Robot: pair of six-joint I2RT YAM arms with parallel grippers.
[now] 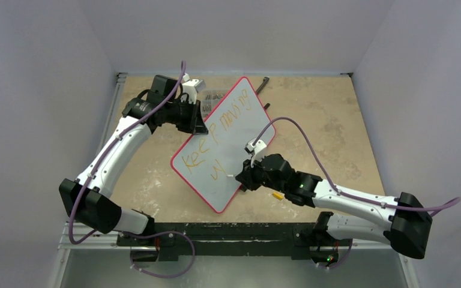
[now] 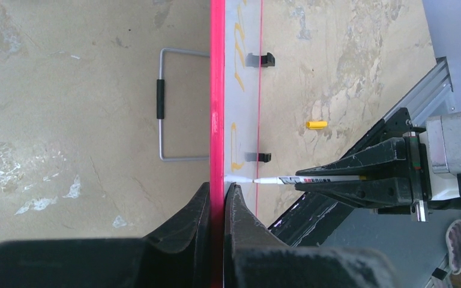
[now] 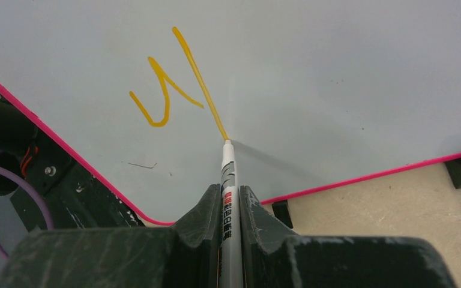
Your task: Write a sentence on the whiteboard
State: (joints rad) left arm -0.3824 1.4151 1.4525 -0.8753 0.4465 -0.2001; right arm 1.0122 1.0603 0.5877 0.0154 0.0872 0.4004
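The whiteboard, pale with a thin red frame, lies diagonally in the middle of the table. The sentence is orange: "Keep moving" on the upper line, and below it a "u" and one long stroke. My left gripper is shut on the board's red frame at its upper left edge. My right gripper is shut on a slim white marker pen. The pen's tip touches the board at the lower end of the long stroke. The pen also shows in the left wrist view.
A yellow pen cap lies on the table under my right wrist and shows in the left wrist view. A wire stand with a black grip lies behind the board. A black tool sits at the back edge.
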